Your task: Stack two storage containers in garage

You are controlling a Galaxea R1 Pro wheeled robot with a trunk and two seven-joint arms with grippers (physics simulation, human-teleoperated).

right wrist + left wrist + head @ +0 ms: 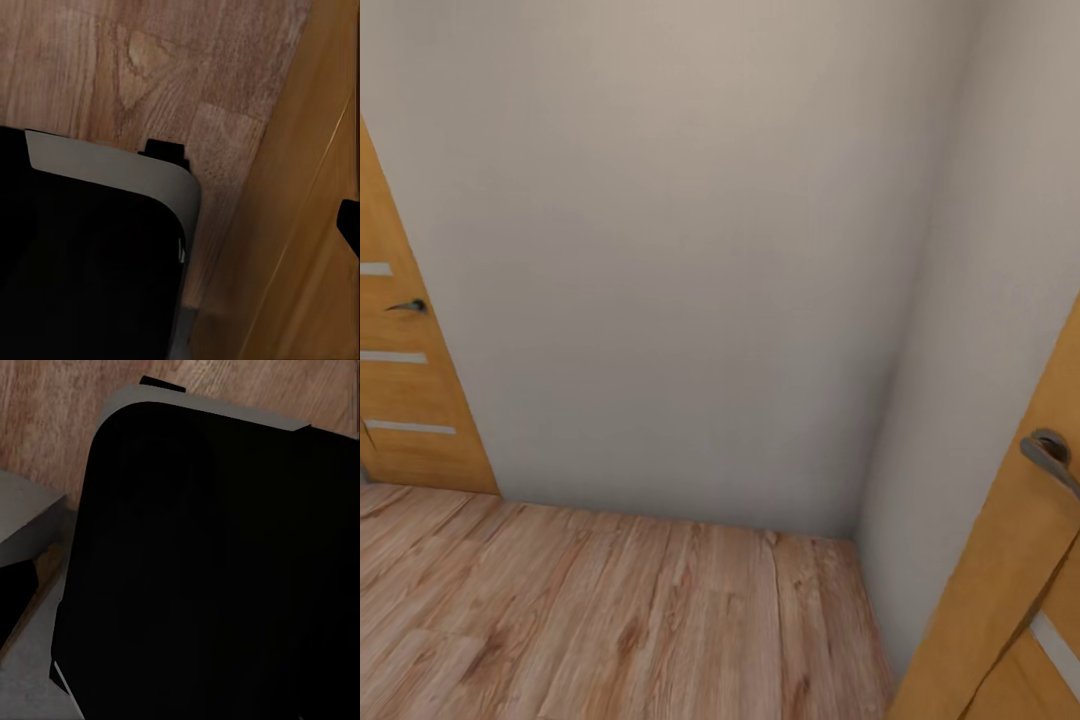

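Cream walls (680, 250) meet at a bare corner over glossy, grained wood-plank flooring (610, 610). Two orange-wood doors flank it: one at left (400, 400) with three pale inset strips and a dark lever handle (408, 306), one at right (1020, 560) with a grey handle (1050, 455). Both wrist views show a black, grey-edged robot body (210, 570) above planks; either tool's opening cannot be told.

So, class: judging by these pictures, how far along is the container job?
Nothing looks done. The head view faces a bare wall corner over wood-plank flooring, with wooden doors left and right; no garage concrete. The wrist views show dark robot body above planks. Fetching, carrying and stacking both remain.
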